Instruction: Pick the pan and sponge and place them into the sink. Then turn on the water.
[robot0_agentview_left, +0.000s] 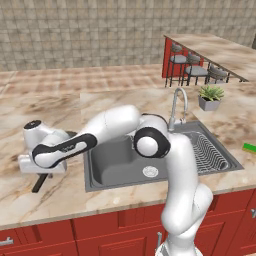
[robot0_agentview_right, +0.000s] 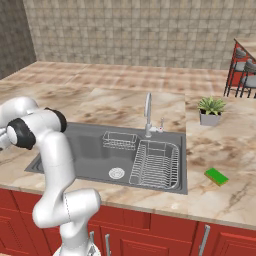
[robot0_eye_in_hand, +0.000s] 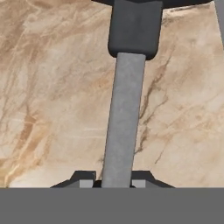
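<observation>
My gripper (robot0_eye_in_hand: 116, 180) is shut on the pan's long grey-black handle (robot0_eye_in_hand: 124, 118), which runs up between the two fingertips to the dark pan body (robot0_eye_in_hand: 135, 26). In the left base view the white hand (robot0_agentview_left: 42, 162) sits low over the counter left of the sink (robot0_agentview_left: 115, 167), with the handle's end (robot0_agentview_left: 39, 184) poking out below it; the arm hides most of the pan. The green sponge (robot0_agentview_right: 216, 175) lies on the counter right of the sink (robot0_agentview_right: 85, 145), at the far right edge (robot0_agentview_left: 250, 147) of the left base view. No water shows at the faucet (robot0_agentview_right: 148, 112).
A ribbed draining rack (robot0_agentview_right: 156, 164) and a small wire basket (robot0_agentview_right: 120, 140) sit inside the sink. A potted plant (robot0_agentview_right: 210, 110) stands behind the sponge. Bar stools (robot0_agentview_left: 195, 70) and a raised counter are at the back right. Red cabinets run below the counter edge.
</observation>
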